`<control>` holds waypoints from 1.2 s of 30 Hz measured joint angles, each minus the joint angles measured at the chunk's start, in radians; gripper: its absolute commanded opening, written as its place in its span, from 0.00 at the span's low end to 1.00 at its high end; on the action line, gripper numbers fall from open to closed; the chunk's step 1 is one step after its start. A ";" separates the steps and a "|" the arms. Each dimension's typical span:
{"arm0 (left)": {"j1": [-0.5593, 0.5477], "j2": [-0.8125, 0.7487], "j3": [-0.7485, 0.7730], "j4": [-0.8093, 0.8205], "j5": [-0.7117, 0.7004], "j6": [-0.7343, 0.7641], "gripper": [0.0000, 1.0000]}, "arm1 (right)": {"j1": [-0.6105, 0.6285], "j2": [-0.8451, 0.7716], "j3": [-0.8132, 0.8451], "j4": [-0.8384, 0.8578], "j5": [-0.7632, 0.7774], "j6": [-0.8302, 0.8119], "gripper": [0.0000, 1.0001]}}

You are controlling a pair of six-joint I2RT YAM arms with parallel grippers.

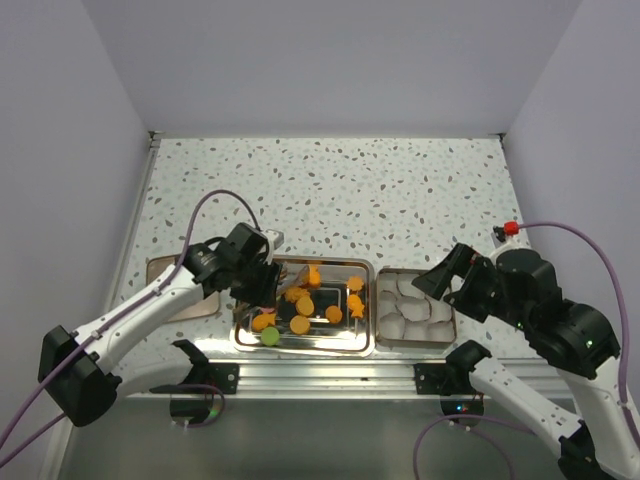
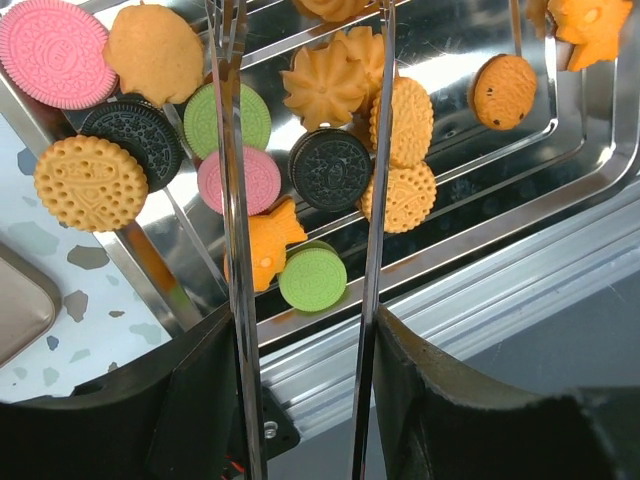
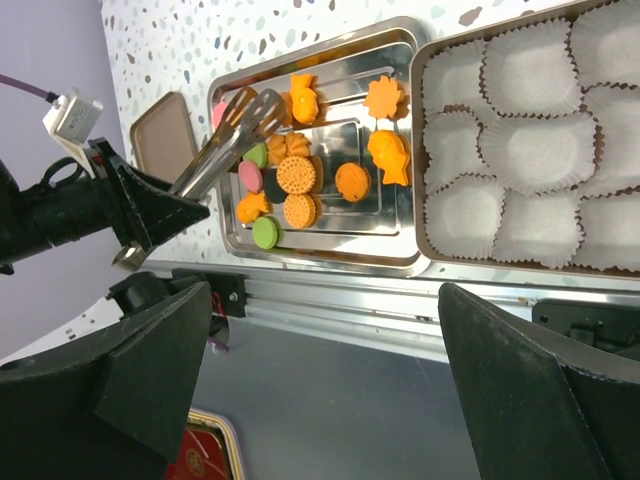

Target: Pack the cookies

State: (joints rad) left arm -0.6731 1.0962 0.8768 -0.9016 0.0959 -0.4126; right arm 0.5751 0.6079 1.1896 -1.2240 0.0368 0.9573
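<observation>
Top external view: a shiny rectangular steel tray (image 1: 305, 349) lies on the white speckled tabletop (image 1: 350, 190) near its front edge. Just beside it on the right is a shallow metal box (image 1: 416, 343) filled with white crinkled paper cups (image 3: 530, 150). All the cookies (image 2: 325, 85) visible are in the tray: orange discs, swirls and star shapes, plus pink, green and black sandwich rounds, spread across it. No cookie shows in any cup.

The left gripper (image 2: 305, 330) clasps a pair of long steel tongs (image 2: 232, 150), its fingers pressed against the outsides of the two arms. The tongs reach out over the tray's left part with their arms partly spread and roughly parallel. Nothing is pinched between them, and the cookies seen in the gap lie flat on the tray below.

The right gripper (image 3: 322, 330) hangs above the tabletop near the metal box with its jaws spread wide and nothing between them.
</observation>
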 measured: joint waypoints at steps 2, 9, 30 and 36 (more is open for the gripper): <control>-0.007 0.012 0.000 0.002 -0.012 -0.002 0.56 | 0.000 -0.004 0.000 -0.010 0.004 0.000 0.99; -0.055 0.064 0.000 0.028 -0.034 -0.017 0.52 | 0.000 -0.012 0.000 -0.050 0.027 0.000 0.99; -0.075 0.020 0.026 0.004 -0.069 -0.056 0.34 | 0.000 -0.040 -0.005 -0.077 0.050 0.015 0.99; -0.076 0.050 0.189 -0.026 -0.080 -0.056 0.33 | 0.000 -0.040 -0.016 -0.069 0.050 0.019 0.99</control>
State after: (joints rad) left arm -0.7486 1.1461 1.0660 -0.9272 0.0162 -0.4683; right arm 0.5751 0.5682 1.1732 -1.2934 0.0872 0.9764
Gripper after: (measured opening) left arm 0.401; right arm 0.986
